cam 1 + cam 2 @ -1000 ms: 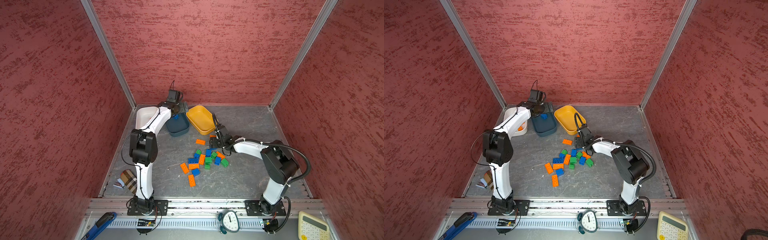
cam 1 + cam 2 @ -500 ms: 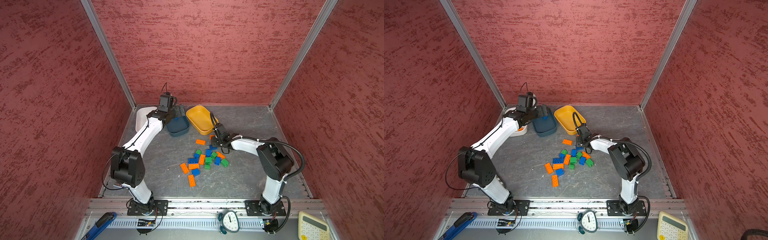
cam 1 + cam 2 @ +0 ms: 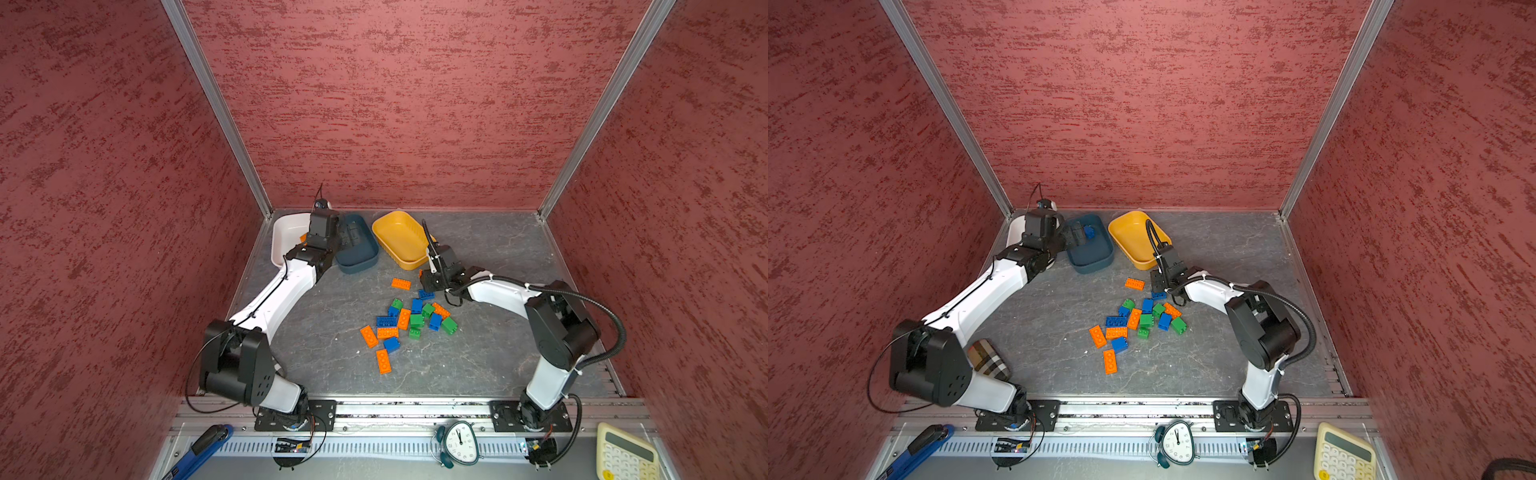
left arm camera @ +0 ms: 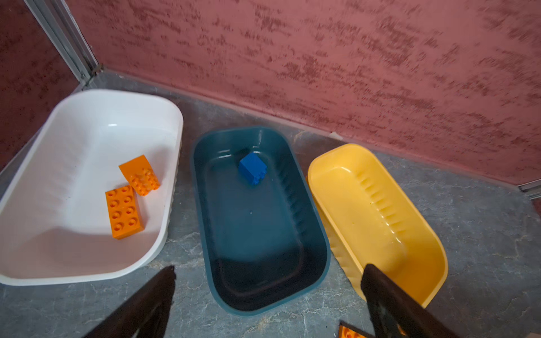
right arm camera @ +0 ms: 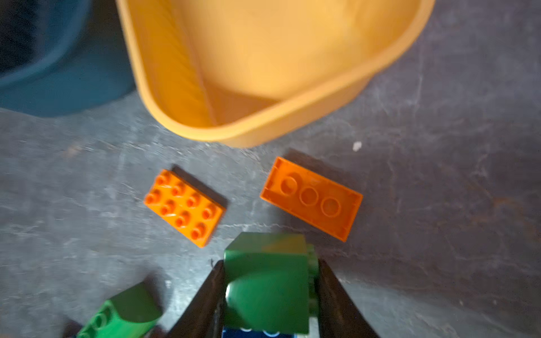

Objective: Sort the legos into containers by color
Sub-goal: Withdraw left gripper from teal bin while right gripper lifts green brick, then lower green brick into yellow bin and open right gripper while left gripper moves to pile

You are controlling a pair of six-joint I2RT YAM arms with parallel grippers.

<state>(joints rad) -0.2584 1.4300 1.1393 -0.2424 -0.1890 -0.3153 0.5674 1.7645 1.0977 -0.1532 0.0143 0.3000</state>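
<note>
At twelve o'clock on the table [image 3: 478,365] three tubs stand in a row, and we judge one is meant for each colour. The white tub [image 4: 87,123] holds two orange bricks [image 4: 124,212] and the teal tub [image 4: 263,234] one blue brick [image 4: 252,168]. The yellow tub [image 4: 366,204] is bare, so we take it for green. At six o'clock from them lies the unsorted heap of legos [image 3: 409,320].

Our right gripper [image 5: 269,263], at the heap's twelve o'clock edge and five o'clock of the yellow tub, has its fingers [image 5: 205,298] closed on a green brick [image 5: 266,286], one against each side face. Our left gripper [image 4: 269,268] hangs over the teal tub, fingers [image 4: 152,301] spread wide, holding nothing.
</note>
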